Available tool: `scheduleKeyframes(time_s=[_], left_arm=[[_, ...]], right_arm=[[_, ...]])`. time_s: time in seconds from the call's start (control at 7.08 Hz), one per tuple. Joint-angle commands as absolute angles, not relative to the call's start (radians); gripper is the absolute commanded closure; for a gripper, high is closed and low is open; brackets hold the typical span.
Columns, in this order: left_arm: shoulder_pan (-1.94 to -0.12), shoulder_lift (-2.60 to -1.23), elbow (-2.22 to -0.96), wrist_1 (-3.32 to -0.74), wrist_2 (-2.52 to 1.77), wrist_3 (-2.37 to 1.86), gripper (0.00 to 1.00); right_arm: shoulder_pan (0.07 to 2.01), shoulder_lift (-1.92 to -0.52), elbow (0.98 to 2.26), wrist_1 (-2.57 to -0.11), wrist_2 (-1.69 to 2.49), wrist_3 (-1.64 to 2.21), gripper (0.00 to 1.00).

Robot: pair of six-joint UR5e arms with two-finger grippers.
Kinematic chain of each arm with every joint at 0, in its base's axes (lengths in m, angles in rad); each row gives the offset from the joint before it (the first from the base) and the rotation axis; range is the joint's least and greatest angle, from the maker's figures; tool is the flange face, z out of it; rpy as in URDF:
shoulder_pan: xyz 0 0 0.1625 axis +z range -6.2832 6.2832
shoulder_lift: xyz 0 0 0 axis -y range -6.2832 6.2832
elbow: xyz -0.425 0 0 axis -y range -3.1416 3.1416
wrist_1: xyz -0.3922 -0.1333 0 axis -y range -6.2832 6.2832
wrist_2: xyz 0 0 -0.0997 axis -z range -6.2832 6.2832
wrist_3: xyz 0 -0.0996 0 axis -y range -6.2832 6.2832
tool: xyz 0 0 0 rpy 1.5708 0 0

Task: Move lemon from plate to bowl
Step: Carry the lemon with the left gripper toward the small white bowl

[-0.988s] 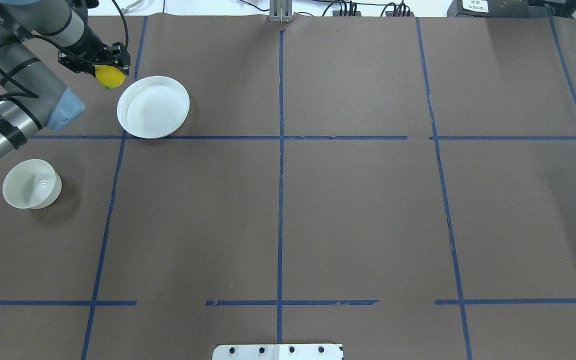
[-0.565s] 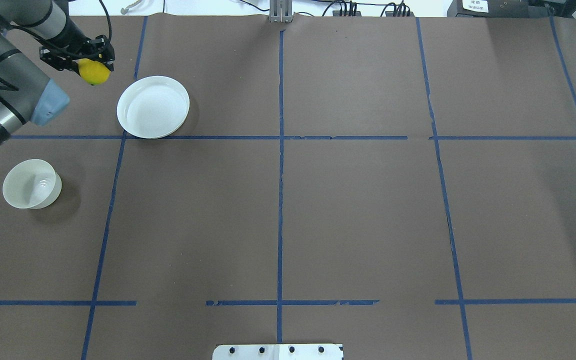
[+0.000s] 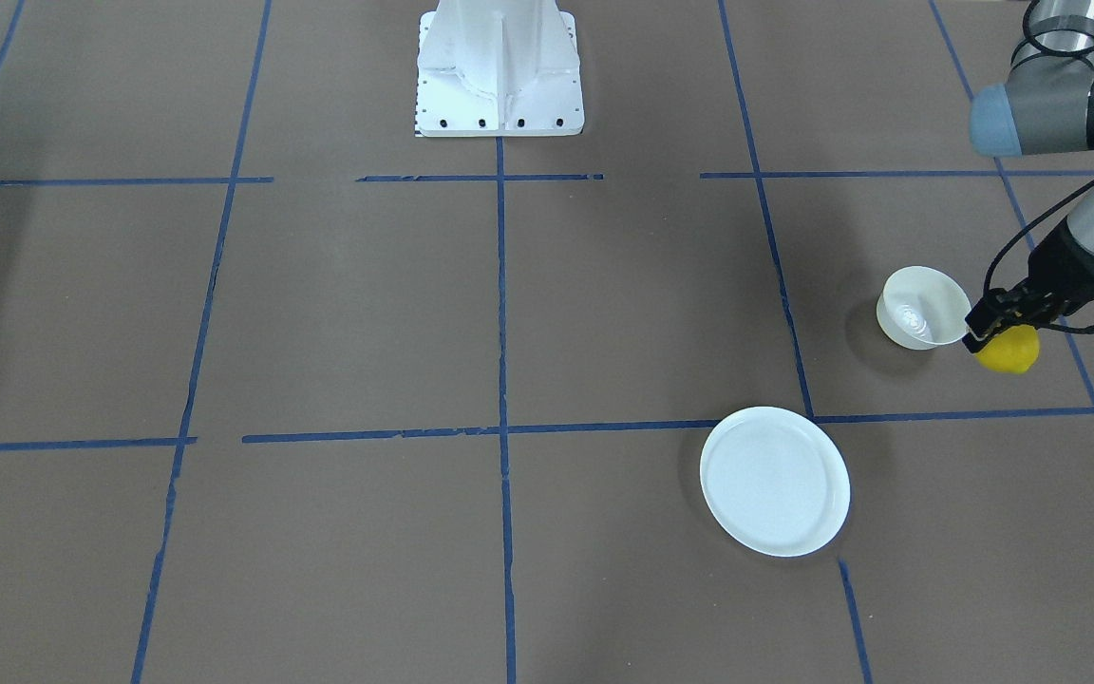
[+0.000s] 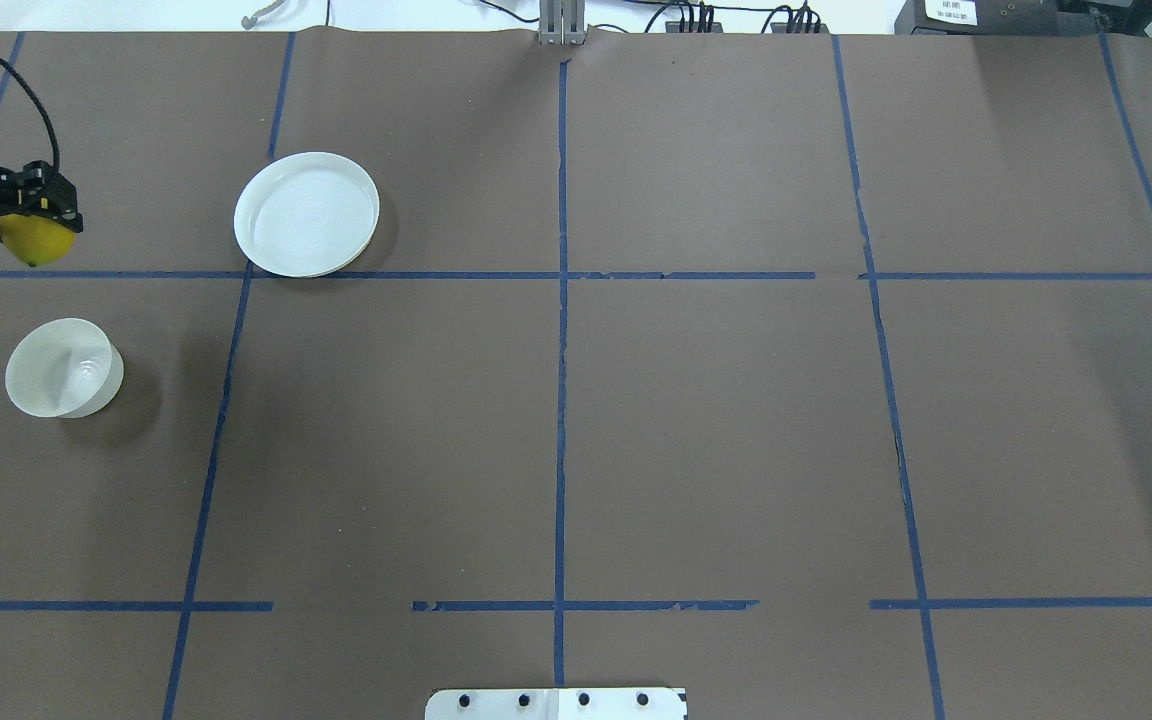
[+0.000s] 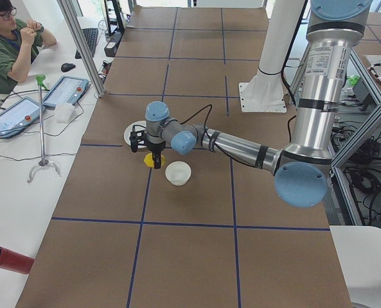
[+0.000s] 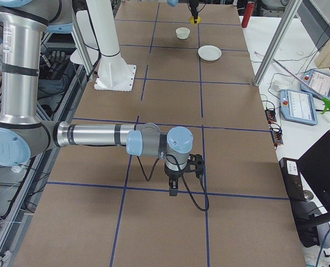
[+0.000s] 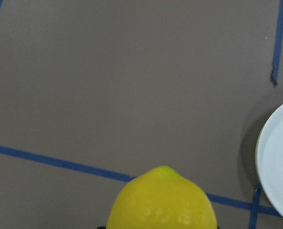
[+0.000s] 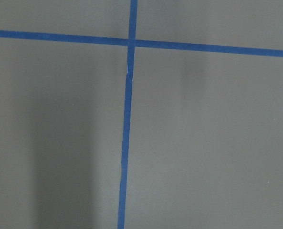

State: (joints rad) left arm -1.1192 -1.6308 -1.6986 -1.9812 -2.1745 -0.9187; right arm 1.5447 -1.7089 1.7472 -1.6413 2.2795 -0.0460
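My left gripper (image 4: 31, 225) is shut on the yellow lemon (image 4: 34, 243) and holds it above the table. It is left of the empty white plate (image 4: 307, 213) and beyond the small white bowl (image 4: 63, 368). In the front-facing view the lemon (image 3: 1009, 349) hangs just right of the bowl (image 3: 923, 306), and the plate (image 3: 775, 481) lies nearer the camera. The left wrist view shows the lemon (image 7: 162, 200) at the bottom and the plate's rim (image 7: 279, 162) at the right edge. My right gripper (image 6: 174, 186) shows only in the exterior right view, open and empty.
Brown paper with blue tape lines (image 4: 560, 300) covers the table. The white robot base (image 3: 499, 66) stands at the middle of the robot's side. An operator (image 5: 7, 38) sits at a side table with tablets (image 5: 62, 93). A red cylinder (image 5: 7, 260) lies off the table.
My left gripper has carried the lemon left and toward the robot's side, away from the plate and nearer the bowl. The plate and bowl have not moved.
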Motion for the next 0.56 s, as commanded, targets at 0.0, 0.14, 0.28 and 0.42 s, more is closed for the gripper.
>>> scheduleKeyframes(time_s=[0.0, 0.14, 0.28, 0.42], left_arm=[[-1.086, -1.533, -1.698, -2.1, -2.168, -0.937, 0.71], [-1.044, -1.531, -1.698, -2.121, -2.13, -0.984, 0.71], [-1.007, -1.528, -1.698, -2.131, -2.122, -1.008, 0.71], [-0.99, -1.528, -1.698, -2.131, -2.115, -1.02, 0.71]], right_arm=[[1.545, -1.709, 1.747, -1.641, 2.279, -0.046, 0.0], [1.545, -1.709, 1.747, -1.641, 2.279, -0.046, 0.0], [1.545, -1.709, 1.747, -1.641, 2.279, -0.046, 0.0], [1.545, -1.709, 1.747, -1.641, 2.279, -0.046, 0.0]])
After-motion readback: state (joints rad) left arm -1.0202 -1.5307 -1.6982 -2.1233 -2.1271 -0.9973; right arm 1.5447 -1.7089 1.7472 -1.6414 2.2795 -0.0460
